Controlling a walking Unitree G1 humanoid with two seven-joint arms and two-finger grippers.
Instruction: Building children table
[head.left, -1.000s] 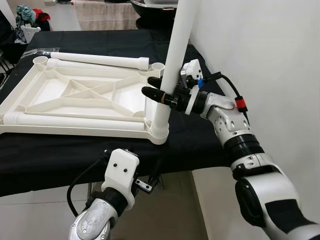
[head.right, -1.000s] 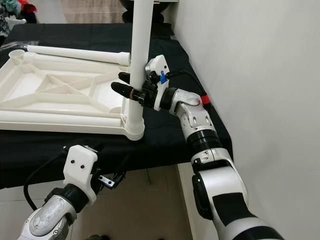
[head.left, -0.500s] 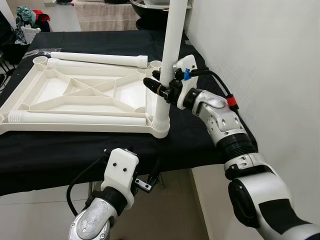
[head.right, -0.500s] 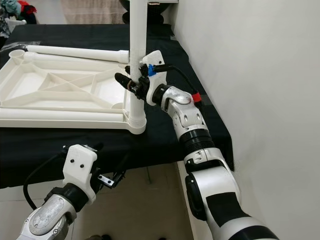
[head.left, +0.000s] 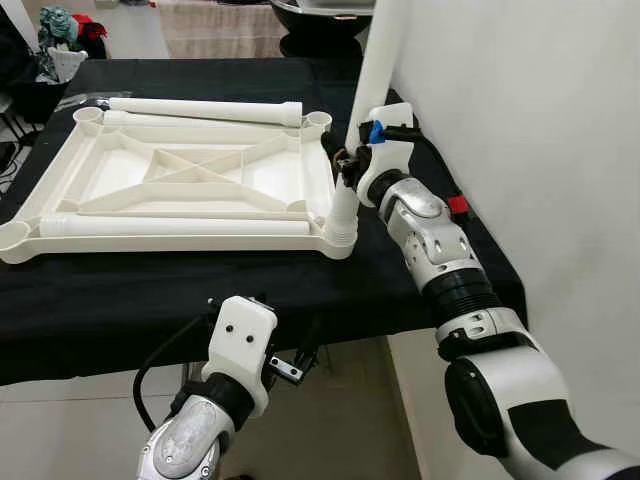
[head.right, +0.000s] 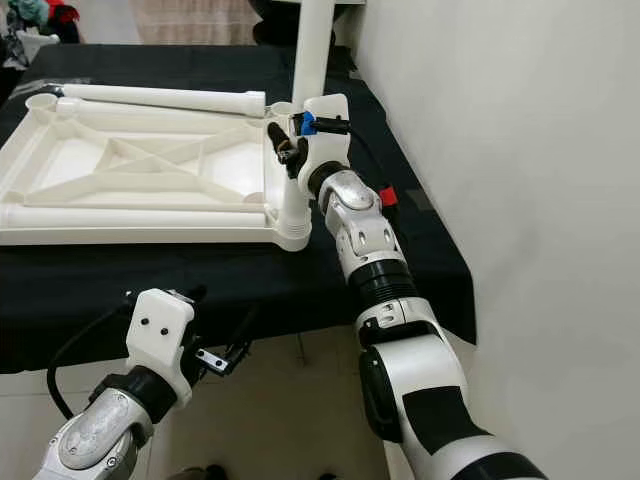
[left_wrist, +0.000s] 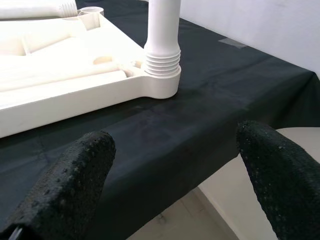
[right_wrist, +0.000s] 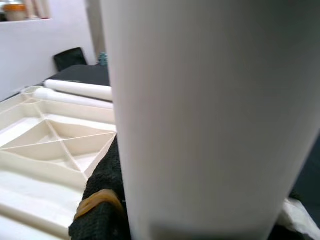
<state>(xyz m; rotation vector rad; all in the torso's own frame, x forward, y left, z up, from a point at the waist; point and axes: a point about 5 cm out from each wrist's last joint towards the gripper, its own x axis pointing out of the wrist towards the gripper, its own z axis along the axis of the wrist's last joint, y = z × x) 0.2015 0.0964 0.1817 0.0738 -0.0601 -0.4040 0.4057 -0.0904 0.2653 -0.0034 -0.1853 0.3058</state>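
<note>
1. The white leg (head.left: 368, 95) is standing upright in the near corner socket of the upturned table top (head.left: 180, 185), with its ribbed end sitting in the socket just below the right claw (head.left: 345, 165).
2. The right claw is grasping this leg, its black fingers clenched around it.
3. Three more legs, one (head.left: 175, 227) along the near rim and two (head.left: 200, 105) at the far rim, are lying loose, so I judge most of the work is remaining.
4. The table top is resting on the black worktop (head.left: 150, 290).
5. The left claw (left_wrist: 175, 175) is hanging released below the worktop edge, well apart from the leg.
</note>
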